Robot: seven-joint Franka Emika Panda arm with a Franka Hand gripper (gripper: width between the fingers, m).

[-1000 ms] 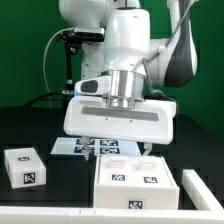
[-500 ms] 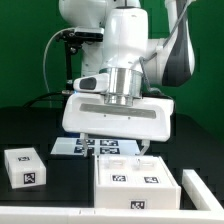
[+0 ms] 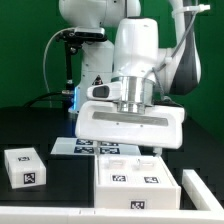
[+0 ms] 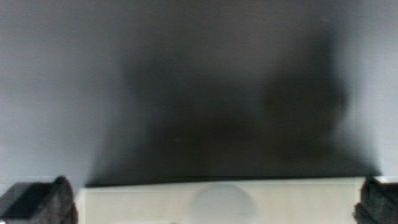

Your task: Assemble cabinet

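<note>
**Gripper wide open over cabinet box, shifted to the exterior view's right**

On the black table (image 3: 62, 190) the following are counted: one flat white marker board (image 3: 72, 147) with several tags, three white furniture parts, and one gripper (image 3: 127, 152) on the single arm.

The large white plastic cabinet box (image 3: 135, 184) lies just in front of the marker board, toward the exterior view's right. Two square black-and-white tags are seen on its top and one on its near face.

A small white block (image 3: 25, 165), tagged on its near face, is set apart from the marker board, in front of it and to the exterior view's left. A narrow white panel (image 3: 197, 186) lies farthest from the marker board, beyond the cabinet box, and is partly cut off by the picture edge.

The gripper hangs at the cabinet box's far edge with its jaws spread to full width; nothing is held. In the blurred wrist view the dark fingers (image 4: 36, 200) are seen far apart, with a white surface between them.

Compared with one second ago, the gripper is found further toward the exterior view's right and slightly lower. The cabinet box has turned slightly; the other parts are unmoved.
</note>
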